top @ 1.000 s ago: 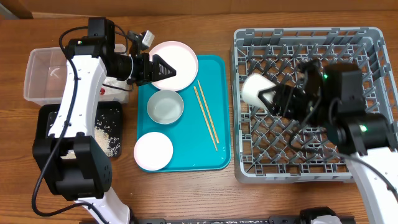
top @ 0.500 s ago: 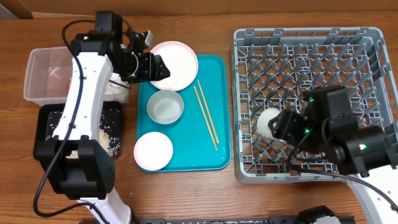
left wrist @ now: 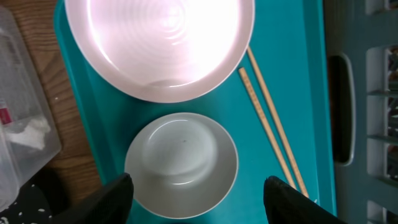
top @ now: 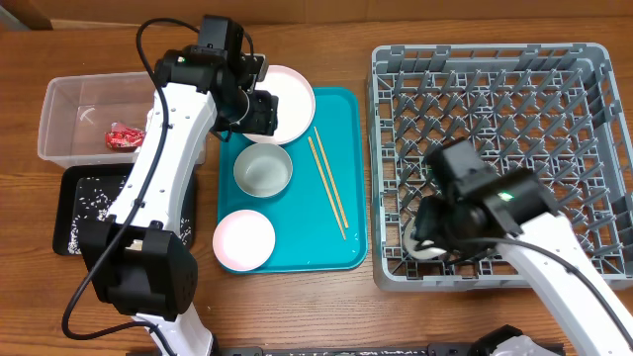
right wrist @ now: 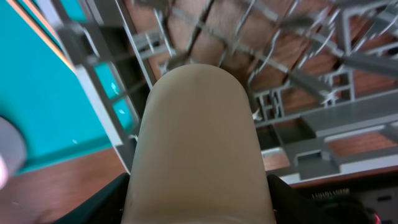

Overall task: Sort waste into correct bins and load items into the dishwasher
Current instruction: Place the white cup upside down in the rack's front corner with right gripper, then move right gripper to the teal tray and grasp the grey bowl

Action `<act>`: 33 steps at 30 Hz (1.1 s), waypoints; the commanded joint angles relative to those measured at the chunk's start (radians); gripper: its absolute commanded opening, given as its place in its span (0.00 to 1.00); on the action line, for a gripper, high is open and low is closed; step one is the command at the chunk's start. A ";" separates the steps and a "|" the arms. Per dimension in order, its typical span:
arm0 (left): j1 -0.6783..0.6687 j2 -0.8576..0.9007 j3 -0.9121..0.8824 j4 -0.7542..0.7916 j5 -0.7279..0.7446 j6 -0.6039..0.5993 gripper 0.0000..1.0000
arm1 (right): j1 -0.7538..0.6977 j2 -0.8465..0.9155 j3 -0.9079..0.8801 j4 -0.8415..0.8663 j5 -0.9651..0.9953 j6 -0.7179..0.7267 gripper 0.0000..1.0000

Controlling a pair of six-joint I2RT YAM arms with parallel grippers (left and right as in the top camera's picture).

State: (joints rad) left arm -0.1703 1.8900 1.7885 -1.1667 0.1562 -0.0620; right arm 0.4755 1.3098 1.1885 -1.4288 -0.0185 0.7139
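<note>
Though blurred, seemingly one cup (right wrist: 198, 149); two chopsticks (top: 326, 185), two plates (top: 282, 102), one bowl (top: 263, 170).

A bare teal tray (left wrist: 298, 81) strip separates the white bowl (left wrist: 180, 165) from 2 chopsticks (left wrist: 273, 134); the pink plate (left wrist: 158, 43) sits just beside the bowl. Rack (top: 376, 168) pegs crowd the cup (right wrist: 196, 143) closely.

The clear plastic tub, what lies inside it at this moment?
A crumpled red wrapper lies in the clear tub, near its right side. The left wrist view shows a crumpled white napkin close to it. The left arm covers the tub's right edge from overhead.
</note>
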 commanded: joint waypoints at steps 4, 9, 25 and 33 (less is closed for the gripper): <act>0.000 -0.002 0.025 -0.004 -0.037 -0.021 0.70 | 0.082 0.102 0.007 0.010 0.003 0.047 0.60; 0.000 -0.002 0.025 -0.004 -0.037 -0.021 0.70 | 0.088 0.186 0.007 0.049 0.003 0.045 0.76; 0.039 -0.002 0.313 -0.103 -0.064 -0.032 0.79 | 0.087 0.202 0.286 0.400 -0.010 -0.037 0.78; 0.183 -0.002 0.426 -0.124 -0.063 -0.051 1.00 | 0.152 0.418 0.287 0.696 -0.105 -0.031 0.76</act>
State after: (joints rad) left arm -0.0341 1.8946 2.1941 -1.2846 0.1116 -0.0986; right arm 0.5987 1.6287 1.4685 -0.7609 -0.0807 0.6880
